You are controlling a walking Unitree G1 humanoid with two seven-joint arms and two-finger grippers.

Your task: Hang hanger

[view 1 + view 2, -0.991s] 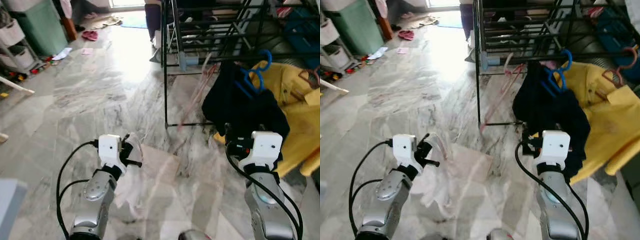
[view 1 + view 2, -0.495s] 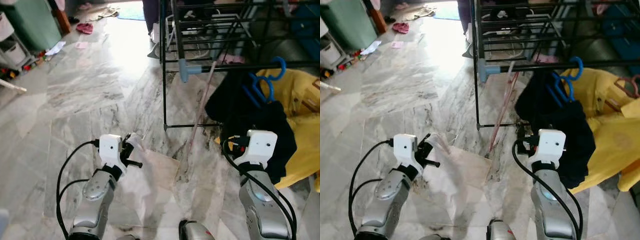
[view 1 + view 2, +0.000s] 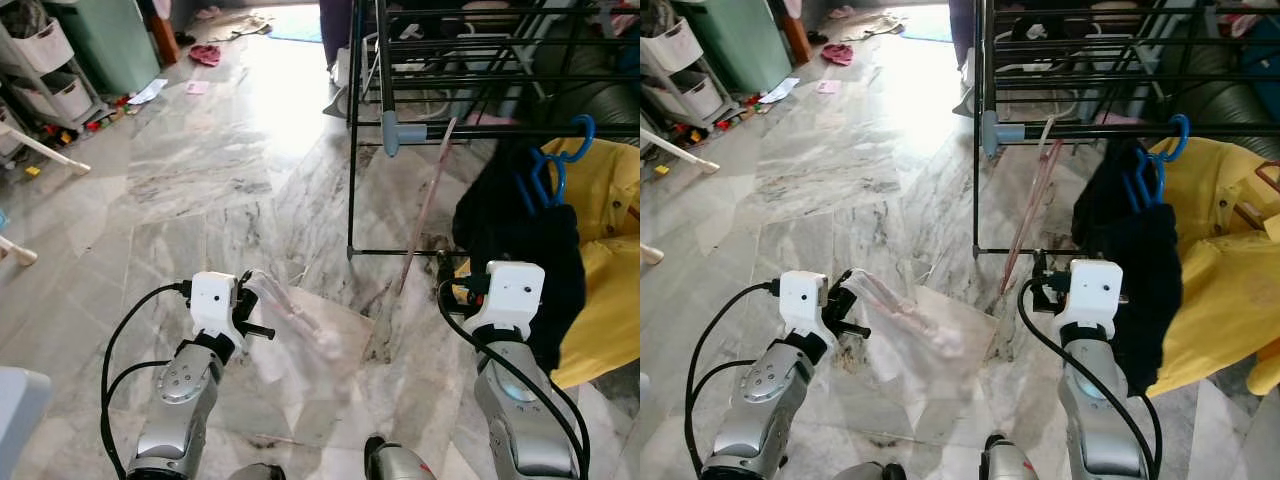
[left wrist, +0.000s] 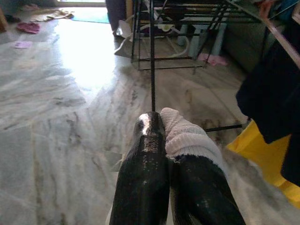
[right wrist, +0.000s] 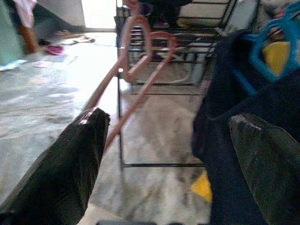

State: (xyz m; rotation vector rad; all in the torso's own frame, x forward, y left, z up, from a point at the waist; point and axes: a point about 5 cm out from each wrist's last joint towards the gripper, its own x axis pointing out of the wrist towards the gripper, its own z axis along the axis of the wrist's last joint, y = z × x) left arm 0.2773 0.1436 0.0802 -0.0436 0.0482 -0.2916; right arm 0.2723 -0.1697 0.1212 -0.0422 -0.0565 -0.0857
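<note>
Left hand point(image 4: 165, 154) clenched on white cloth point(image 3: 905, 318); right hand point(image 5: 171, 159) spread wide before the pink hanger point(image 5: 136, 61) by the black rack point(image 3: 380, 60)

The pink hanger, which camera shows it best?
The right wrist view: the pink hanger sits close and large there, its hook up near the black rack, beyond the right claw's left finger. Both eye views show it as a thin pink line slanting from the rack's rail down to the floor.
</note>
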